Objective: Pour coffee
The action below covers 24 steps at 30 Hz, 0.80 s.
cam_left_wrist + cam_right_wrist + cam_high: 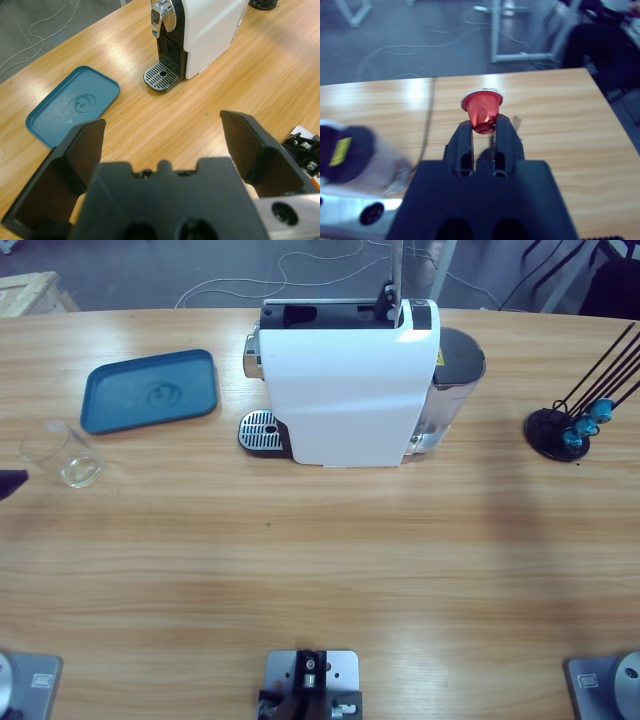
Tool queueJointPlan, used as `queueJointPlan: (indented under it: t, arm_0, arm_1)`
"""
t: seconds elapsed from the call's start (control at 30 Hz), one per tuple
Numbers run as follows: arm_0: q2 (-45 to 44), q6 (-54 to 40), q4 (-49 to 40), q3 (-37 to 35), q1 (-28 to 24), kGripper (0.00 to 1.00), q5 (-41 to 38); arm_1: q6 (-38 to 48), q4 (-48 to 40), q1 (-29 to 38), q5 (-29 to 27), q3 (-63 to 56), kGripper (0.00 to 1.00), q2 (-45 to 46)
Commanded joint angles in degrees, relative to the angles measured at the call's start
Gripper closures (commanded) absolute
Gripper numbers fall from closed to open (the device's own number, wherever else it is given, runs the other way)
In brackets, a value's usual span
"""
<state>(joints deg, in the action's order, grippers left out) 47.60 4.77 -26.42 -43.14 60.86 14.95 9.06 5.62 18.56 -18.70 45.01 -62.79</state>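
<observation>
A white coffee machine (345, 390) stands mid-table, its drip grate (260, 430) bare and its top lever (394, 280) raised. A clear glass tumbler (65, 453) sits near the left edge, and no dark coffee shows in it. My left gripper (162, 125) is open and empty, looking across the table at the machine (210, 30) and its grate (161, 77). In the high view only a black jaw tip (10, 483) shows, beside the glass. My right gripper (483, 129) is shut on a red coffee capsule (482, 107), held above the table. This arm is out of the high view.
A teal tray (150, 390) lies left of the machine, also seen in the left wrist view (70, 107). A black capsule stand (570, 430) with blue capsules is at the right. The machine's water tank (350, 150) is blurred at the right wrist view's left.
</observation>
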Motion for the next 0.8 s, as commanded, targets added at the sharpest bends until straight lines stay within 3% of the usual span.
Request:
queueJointPlan:
  t: [0.03,0.4,0.67,0.8]
  arm_0:
    - [-1.3,-0.2,-1.5,2.7,-0.6,0.009,0.6]
    - [-0.8,-7.4,-11.6,-3.2,-0.6,0.009,0.4]
    - [-0.3,-8.0,-11.6,-3.2,-0.6,0.009,-1.8]
    - [0.1,-11.4,-11.6,-3.1,-3.5,0.009,-1.7]
  arm_1:
    - [-13.0,1.9,17.2,20.1,0.4,1.0,2.6]
    - [-36.7,6.8,33.5,22.8,23.3,1.0,-23.6]
    - [-39.4,9.3,34.1,23.2,35.9,1.0,-36.5]
    - [-40.9,9.3,32.9,23.3,39.7,1.0,-41.5]
